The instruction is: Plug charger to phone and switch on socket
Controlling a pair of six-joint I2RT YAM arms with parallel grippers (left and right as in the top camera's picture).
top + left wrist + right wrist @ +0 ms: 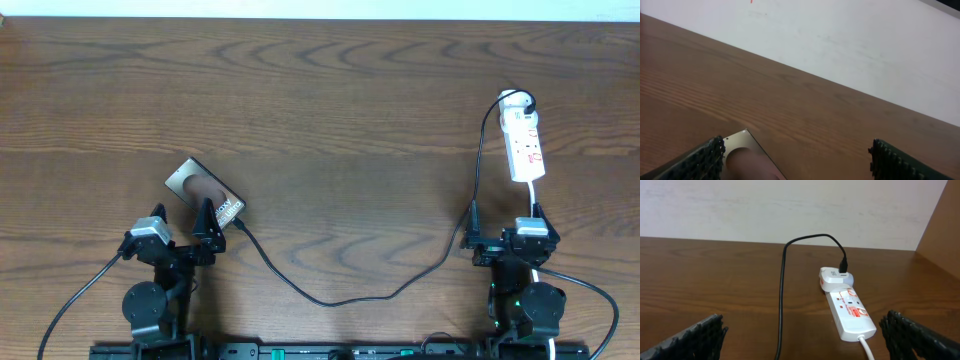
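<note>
Both arms are raised above the near edge of the surface (330,80), nothing held. The left gripper (183,218) is spread wide and empty w/ the phone (205,192) just ahead; one corner of it shows beside a finger in the left wrist view. The right gripper (505,222) is just as wide, also empty, facing the socket (526,148) further out on the right. The phone lies flat, turned at an angle, on the left side. The charger (782,305) leaves a white adapter (514,101) at the socket's far end, drops past the right gripper, sags across the middle, then climbs to the phone's near-right corner. The tip is at the edge there; can't tell if it's seated. Handling, my read: the cable is thin, floppy and light, so it won't push from mid-run. Take it right behind the plug tip, its stiffest bit. The phone looks slim, rigid and glassy, prob. slick on wood, so it'll skate if shoved end-on. Brace it across the long edges w/ the left gripper, gently, since the screen's the fragile part. The socket looks like light plastic w/ a white cord (867,349) trailing back, and it's apt to slide under a press. Push the switch straight down, not sideways. Which red mark is the switch? Too small to tell.
</note>
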